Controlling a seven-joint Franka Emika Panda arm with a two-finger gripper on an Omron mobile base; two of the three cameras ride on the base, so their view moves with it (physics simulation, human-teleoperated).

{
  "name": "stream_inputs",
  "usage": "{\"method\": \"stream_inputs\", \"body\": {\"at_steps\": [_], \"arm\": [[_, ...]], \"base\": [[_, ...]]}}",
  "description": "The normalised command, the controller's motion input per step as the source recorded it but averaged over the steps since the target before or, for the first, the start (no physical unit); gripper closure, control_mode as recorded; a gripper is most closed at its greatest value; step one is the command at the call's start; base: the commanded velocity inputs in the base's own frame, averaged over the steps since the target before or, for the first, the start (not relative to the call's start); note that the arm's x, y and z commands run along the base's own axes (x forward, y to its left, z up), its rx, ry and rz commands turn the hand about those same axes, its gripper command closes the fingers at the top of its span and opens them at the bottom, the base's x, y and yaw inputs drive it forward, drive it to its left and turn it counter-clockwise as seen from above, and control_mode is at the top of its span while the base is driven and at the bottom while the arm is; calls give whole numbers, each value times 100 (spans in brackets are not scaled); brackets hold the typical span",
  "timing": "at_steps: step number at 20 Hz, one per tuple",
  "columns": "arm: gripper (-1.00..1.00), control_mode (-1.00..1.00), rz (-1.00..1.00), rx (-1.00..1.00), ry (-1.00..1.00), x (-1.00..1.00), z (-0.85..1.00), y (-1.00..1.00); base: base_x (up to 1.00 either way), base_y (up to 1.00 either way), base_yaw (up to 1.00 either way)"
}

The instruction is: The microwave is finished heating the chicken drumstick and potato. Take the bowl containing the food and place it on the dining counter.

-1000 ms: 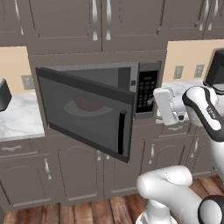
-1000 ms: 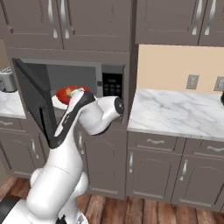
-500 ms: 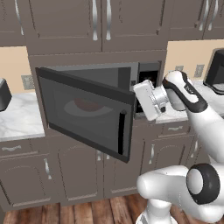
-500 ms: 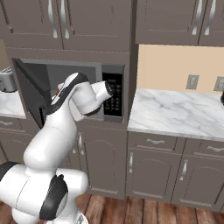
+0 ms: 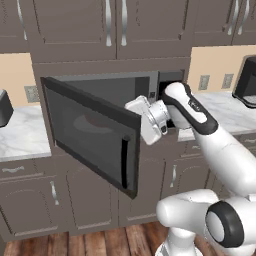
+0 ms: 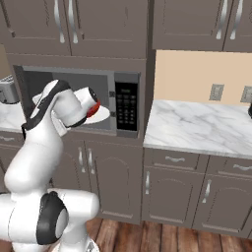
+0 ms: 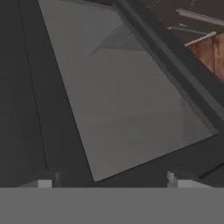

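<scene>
The microwave [image 6: 127,78] stands with its dark glass door [image 5: 90,135] swung wide to the left. On the white turntable [image 6: 104,116] a sliver of the red bowl [image 6: 94,109] shows behind my wrist. The chicken drumstick and the potato are hidden, and the dining counter is out of view. My white hand [image 5: 150,120] sits at the mouth of the cavity, just behind the door's free edge. My gripper [image 7: 109,182] faces the inner side of the door glass [image 7: 127,96]. Its two tips stand wide apart with nothing between them, so it is open.
A marble counter [image 6: 197,125] runs to the right of the microwave, with a dark appliance [image 5: 247,75] on it. A grey toaster [image 6: 7,91] stands on the counter [image 5: 20,137] to the left. Brown cabinets hang above and stand below. The open door juts into the room.
My arm has swung left from in front of the keypad to the cavity's mouth behind the open door. The hand has turned toward the door. The microwave door has swung a little further open. Nothing else has moved.
</scene>
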Motion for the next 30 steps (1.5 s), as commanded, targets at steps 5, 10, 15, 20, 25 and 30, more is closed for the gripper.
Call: {"method": "stream_inputs", "body": {"at_steps": [5, 10, 15, 20, 25, 30], "arm": [[-100, -100, 3, 0, 0, -36, -5, 100], [-100, -100, -6, 0, 0, 0, -6, 100], [-100, -100, -20, 0, 0, 0, 0, 100], [-100, -100, -5, -2, 2, 0, 0, 44], [-100, -100, -15, 0, -6, 0, 0, -80], [-100, -100, -25, 0, -12, 4, 0, -100]], "base": [[0, 0, 0], [0, 0, 0], [0, 0, 0], [0, 0, 0], [0, 0, 0], [0, 0, 0]]}}
